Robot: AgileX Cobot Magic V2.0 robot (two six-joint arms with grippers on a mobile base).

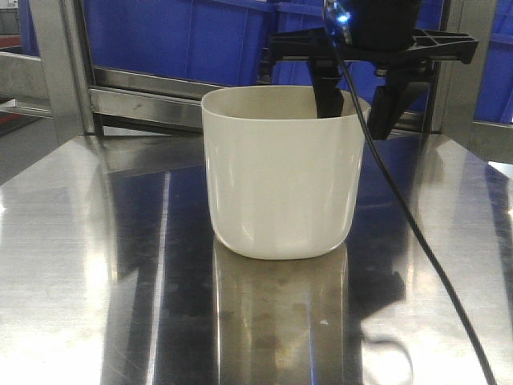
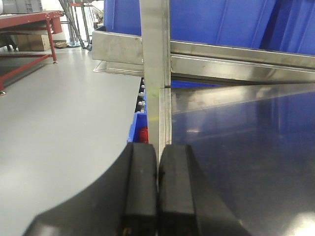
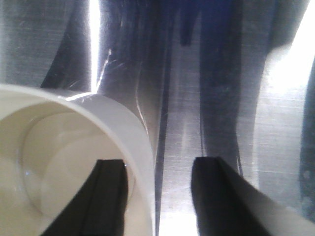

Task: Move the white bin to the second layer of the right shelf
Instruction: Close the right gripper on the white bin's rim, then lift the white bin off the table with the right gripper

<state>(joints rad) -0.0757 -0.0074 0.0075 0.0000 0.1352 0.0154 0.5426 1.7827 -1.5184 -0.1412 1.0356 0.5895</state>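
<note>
The right jaws are spread and straddle the bin's wall. In the right wrist view one finger [image 3: 109, 196] hangs inside the bin [image 3: 133, 142] and the other finger [image 3: 216, 196] hangs outside it, over the bare bench [image 3: 197, 73]. The wall runs up between them, closer to the inner finger. Neither finger clearly touches it yet. The front view agrees: the inner finger [image 1: 327, 96] dips below the rim at the far right of the mouth, and the outer one [image 1: 386, 108] sits just beside the wall.

The bin [image 1: 276, 184] stands upright in the middle of the bench [image 1: 80, 265], mouth up. The mouth is a rounded square, so there is no long axis to line up with. What matters is that the wall is already in the gap, so closing should pinch it. A grip on one side may let the bin tip when lifted.

The left jaws are pressed together, holding nothing, fingers [image 2: 140, 187] touching. They sit at the bench's left edge [image 2: 246, 147] near a steel post [image 2: 155, 49], and the bin is not in their view. The right arm is plainly the nearer one.

Blue crates [image 1: 176, 32] fill the rack behind the bench. A cable [image 1: 417, 241] trails from the right arm across the front. The shelf level meant for the bin cannot be picked out in these views, so its direction from the jaws cannot be told.
</note>
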